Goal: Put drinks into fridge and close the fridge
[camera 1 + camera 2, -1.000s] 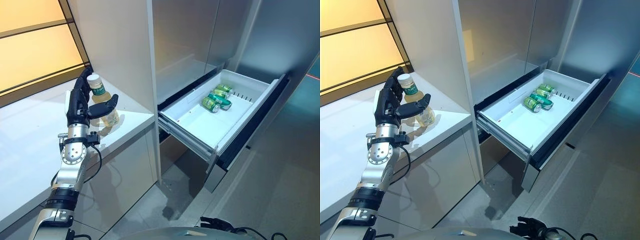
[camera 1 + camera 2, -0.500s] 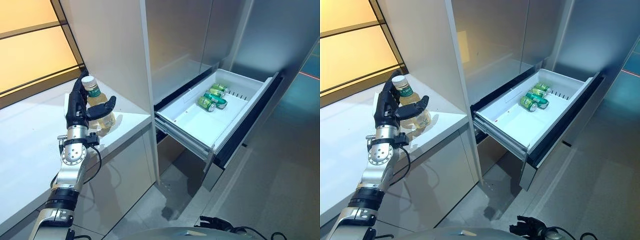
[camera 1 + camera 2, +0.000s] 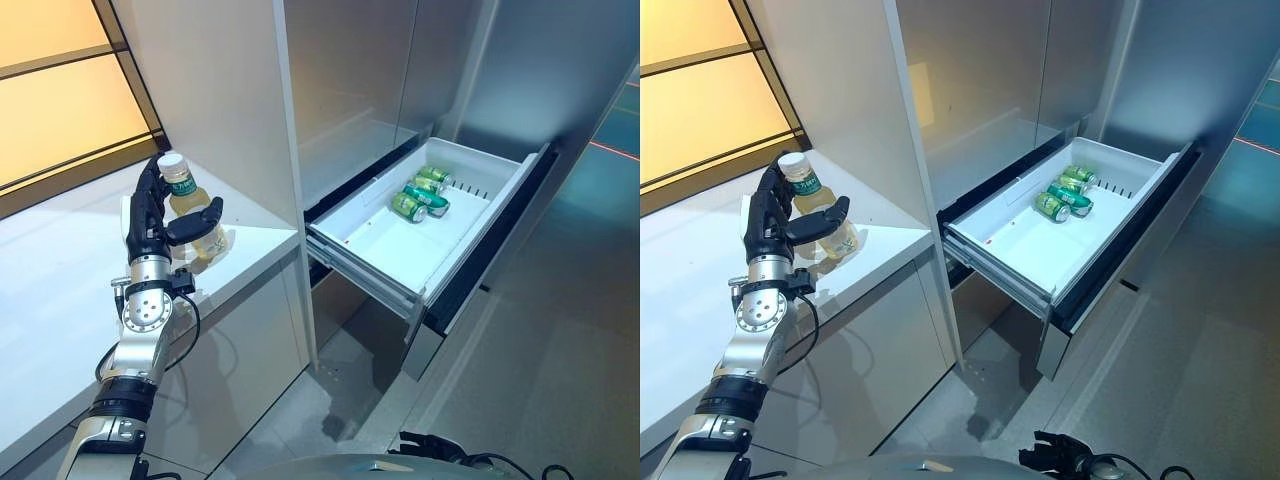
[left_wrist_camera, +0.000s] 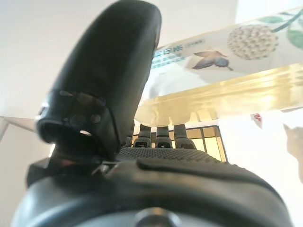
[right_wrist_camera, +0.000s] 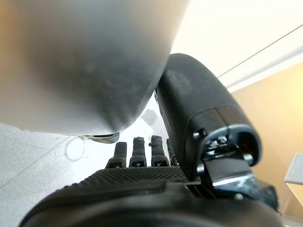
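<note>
Left eye view shows the left robot hand [image 3: 150, 222] on the left side, held up over the white surface [image 3: 60, 270]. Its fingers and thumb are spread open around a bottle [image 3: 192, 215] of yellow drink with a white cap and a green label. The bottle stands upright between the fingers and thumb, and I cannot tell if its bottom touches the surface. In the left wrist view the thumb [image 4: 109, 80] crosses the front of the bottle [image 4: 227, 71], and the fingers sit behind it.

Next to the surface stands a tall grey wall panel [image 3: 220, 90]. To the right of that is the fridge [image 3: 370, 70], with its white drawer [image 3: 400, 250] pulled far out. 4 green cans [image 3: 420, 195] lie on their sides near the back of the drawer, close together. The front part of the drawer is bare.

The right robot hand [image 5: 142, 189] shows at the bottom edge of the left eye view and in the right wrist view. Its fingers are fairly straight and hold nothing.
</note>
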